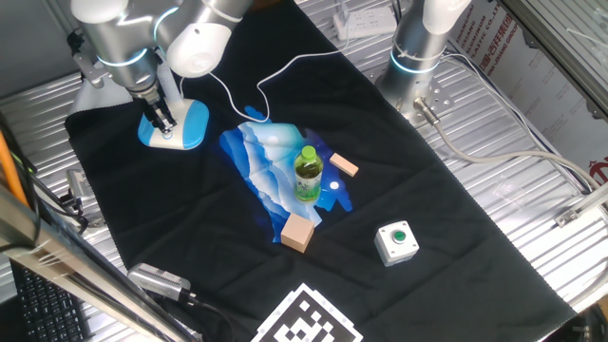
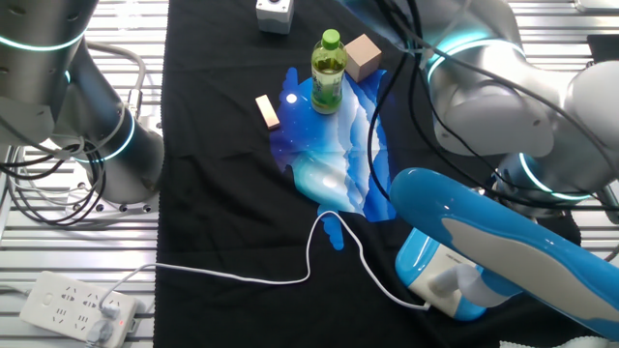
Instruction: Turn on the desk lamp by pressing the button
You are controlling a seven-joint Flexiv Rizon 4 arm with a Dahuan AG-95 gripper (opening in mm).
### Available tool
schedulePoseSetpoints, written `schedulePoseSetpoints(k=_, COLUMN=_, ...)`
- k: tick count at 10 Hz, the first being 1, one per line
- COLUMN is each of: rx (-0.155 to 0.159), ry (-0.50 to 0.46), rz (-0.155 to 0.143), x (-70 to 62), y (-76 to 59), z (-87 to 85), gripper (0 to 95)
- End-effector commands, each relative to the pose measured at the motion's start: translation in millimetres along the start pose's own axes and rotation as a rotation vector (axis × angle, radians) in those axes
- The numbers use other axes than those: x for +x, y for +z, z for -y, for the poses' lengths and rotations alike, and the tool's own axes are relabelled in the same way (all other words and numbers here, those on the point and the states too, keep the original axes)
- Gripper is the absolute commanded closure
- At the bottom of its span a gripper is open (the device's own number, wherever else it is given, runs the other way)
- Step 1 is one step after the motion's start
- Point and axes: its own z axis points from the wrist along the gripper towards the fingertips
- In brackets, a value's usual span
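Observation:
The desk lamp [image 1: 193,125] stands at the far left of the black mat, its light-blue base with a white top showing. In the other fixed view its base [image 2: 432,274] is at the bottom right, and its long blue-and-white head [image 2: 503,237] fills the foreground. My gripper [image 1: 161,123] points down onto the top of the base, with its dark fingertips at or just above the white panel. I cannot make out a gap or contact between the fingers. In the other fixed view the lamp head hides the gripper. The lamp looks unlit.
A green bottle [image 1: 307,173] stands on a crumpled blue cloth [image 1: 271,157] mid-mat, with two wooden blocks [image 1: 297,232] [image 1: 344,166] beside it. A white box with a green button [image 1: 396,241] sits front right. The lamp's white cable [image 2: 290,275] runs to a power strip [image 2: 73,307]. A second arm's base [image 1: 418,47] stands at the back.

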Motion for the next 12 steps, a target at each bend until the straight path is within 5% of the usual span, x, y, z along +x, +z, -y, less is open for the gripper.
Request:
schedulePoseSetpoints(k=1, rx=-0.001, ry=0.002, rz=-0.002, x=-0.1, y=-0.7, z=-0.4, gripper=95.0)
schedulePoseSetpoints(k=12, rx=-0.011, ry=-0.002, rz=-0.012, x=-7.7, y=-0.1, z=-0.4, gripper=95.0)
